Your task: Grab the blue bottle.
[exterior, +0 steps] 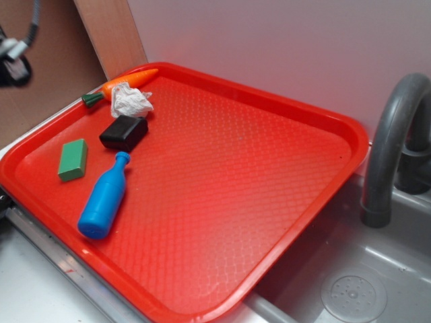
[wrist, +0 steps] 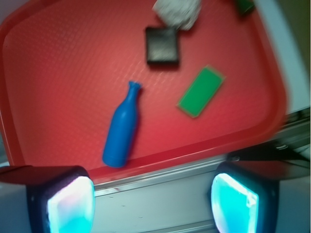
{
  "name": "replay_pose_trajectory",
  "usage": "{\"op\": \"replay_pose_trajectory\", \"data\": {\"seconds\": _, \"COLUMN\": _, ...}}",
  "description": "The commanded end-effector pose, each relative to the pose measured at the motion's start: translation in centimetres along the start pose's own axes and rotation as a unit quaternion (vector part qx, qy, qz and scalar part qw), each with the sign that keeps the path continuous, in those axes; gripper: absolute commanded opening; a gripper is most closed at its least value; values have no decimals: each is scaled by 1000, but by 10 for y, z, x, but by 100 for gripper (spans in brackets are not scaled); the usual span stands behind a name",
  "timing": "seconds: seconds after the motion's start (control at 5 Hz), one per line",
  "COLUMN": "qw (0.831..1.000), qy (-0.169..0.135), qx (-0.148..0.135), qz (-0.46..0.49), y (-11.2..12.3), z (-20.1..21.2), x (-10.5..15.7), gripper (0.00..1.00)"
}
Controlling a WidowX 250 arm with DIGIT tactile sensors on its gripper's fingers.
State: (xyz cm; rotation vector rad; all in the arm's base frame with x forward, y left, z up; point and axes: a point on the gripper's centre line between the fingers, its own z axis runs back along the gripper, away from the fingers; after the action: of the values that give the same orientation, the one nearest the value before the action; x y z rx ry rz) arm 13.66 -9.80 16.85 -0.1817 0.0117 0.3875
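Note:
The blue bottle lies on its side near the front left edge of the red tray, its neck pointing toward the back. In the wrist view my gripper is open, its two fingers wide apart with nothing between them, over the grey counter just outside the tray's rim. The bottle's base lies a little beyond the left finger. The exterior view shows only part of one of the gripper's fingers, at the top left.
On the tray lie a green block, a black block, a crumpled white paper and a toy carrot. A grey faucet and sink basin stand at right.

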Motion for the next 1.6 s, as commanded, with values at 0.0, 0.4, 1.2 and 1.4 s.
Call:
{"op": "replay_pose_trajectory", "data": {"seconds": 0.0, "qw": 999, "qy": 3, "qx": -12, "qz": 51, "y": -22, "z": -41, "x": 3, "gripper": 100}}
{"op": "replay_pose_trajectory", "data": {"seconds": 0.4, "qw": 995, "qy": -3, "qx": -22, "qz": 94, "y": -26, "z": -84, "x": 18, "gripper": 100}}
{"op": "replay_pose_trajectory", "data": {"seconds": 1.2, "qw": 996, "qy": 42, "qx": -72, "qz": 41, "y": -59, "z": -148, "x": 9, "gripper": 17}}
{"op": "replay_pose_trajectory", "data": {"seconds": 1.4, "qw": 998, "qy": 35, "qx": -47, "qz": 31, "y": -56, "z": -146, "x": 3, "gripper": 0}}
